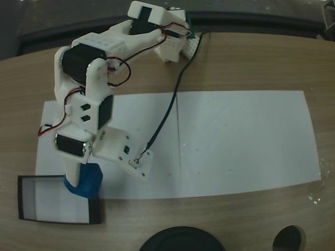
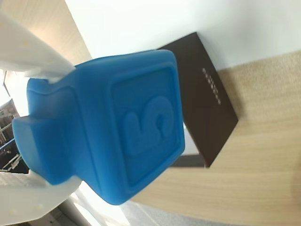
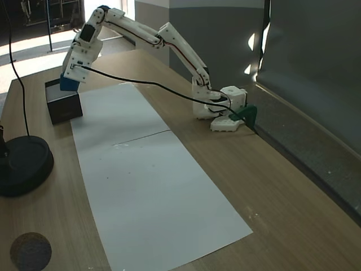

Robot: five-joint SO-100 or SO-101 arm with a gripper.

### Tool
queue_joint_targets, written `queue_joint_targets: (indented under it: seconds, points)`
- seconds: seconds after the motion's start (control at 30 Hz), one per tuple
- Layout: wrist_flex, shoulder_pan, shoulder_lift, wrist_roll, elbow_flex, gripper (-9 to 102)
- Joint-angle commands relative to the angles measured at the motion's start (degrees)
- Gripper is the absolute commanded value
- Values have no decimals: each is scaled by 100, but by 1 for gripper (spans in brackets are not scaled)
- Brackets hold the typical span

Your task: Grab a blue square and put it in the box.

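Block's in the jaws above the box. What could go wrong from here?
1. In a fixed view the blue square hangs over the box's right end, partly past its wall, so a release now could land it on the rim or outside.
2. The gripper holds the square by one end in the wrist view; it may tilt or slip.

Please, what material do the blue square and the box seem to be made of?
Blue square: probably soft foam or rubber, matte, with rounded edges and a raised moulded 5. Box: perhaps cardboard or thin plastic, with dark, smooth, flat walls; the look leaves this open.
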Motion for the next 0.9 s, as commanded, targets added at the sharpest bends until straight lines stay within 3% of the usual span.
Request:
queue_joint_targets:
  seconds: [0.0, 0.73, 0.87]
  points:
    - [-26, -26, 615, -9, -483, 7]
    - [-1925, 519, -1134, -9, -659, 8]
    - [-1934, 519, -1257, 211, -650, 23]
